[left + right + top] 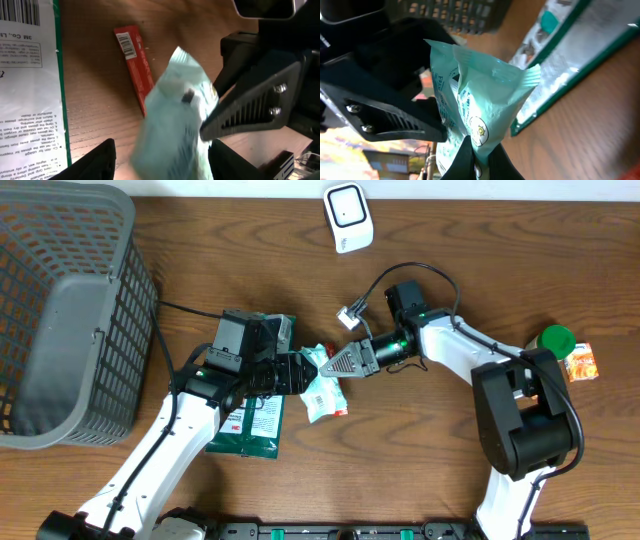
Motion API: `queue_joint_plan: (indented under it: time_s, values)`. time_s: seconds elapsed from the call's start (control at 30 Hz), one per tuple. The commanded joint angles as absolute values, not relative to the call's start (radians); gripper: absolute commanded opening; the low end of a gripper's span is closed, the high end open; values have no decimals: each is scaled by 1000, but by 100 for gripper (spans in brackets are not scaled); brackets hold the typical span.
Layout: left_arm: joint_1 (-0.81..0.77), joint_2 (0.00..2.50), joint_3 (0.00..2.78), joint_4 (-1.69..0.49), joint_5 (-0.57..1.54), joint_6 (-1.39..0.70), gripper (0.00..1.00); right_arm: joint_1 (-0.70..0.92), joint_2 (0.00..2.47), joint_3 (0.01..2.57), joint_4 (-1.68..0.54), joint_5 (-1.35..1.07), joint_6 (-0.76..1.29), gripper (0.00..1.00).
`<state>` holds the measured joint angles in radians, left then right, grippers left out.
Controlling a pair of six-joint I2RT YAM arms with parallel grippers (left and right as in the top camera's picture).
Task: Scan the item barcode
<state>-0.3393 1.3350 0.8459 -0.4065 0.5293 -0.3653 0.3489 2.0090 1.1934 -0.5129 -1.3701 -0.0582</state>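
Firmly, right hand [479, 159] pinches pouch [485, 95]; left hand [303, 372] stands spread.

The bench [520, 250] is brown wood with visible grain. The basket [70, 330] is grey plastic mesh. The mint packet [490, 95] is crinkled, glossy film.

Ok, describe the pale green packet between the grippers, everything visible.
The pale green packet is a small pillow pouch of glossy film with crimped sealed ends, printed text and a round logo, puffy and slightly crumpled. It looks lifted off the table. The right gripper pinches one end shut; the left gripper stands open around the other end, and contact there cannot be told. It is blurred in the left wrist view. No barcode shows on it.
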Motion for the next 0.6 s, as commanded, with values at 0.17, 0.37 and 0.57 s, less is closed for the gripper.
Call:
queue_joint_plan:
  time_s: [0.17, 0.37, 0.57]
  values:
    - [-338, 1339, 860, -402, 566, -352, 59, 386, 2001, 1189, -470, -1464, -87, 1]
    - [-338, 1339, 860, -402, 566, -352, 29, 391, 2001, 1189, -461, -1402, -83, 1]
    - [-338, 1339, 860, -397, 565, -352, 20, 390, 2001, 1189, -461, -1370, -83, 3]
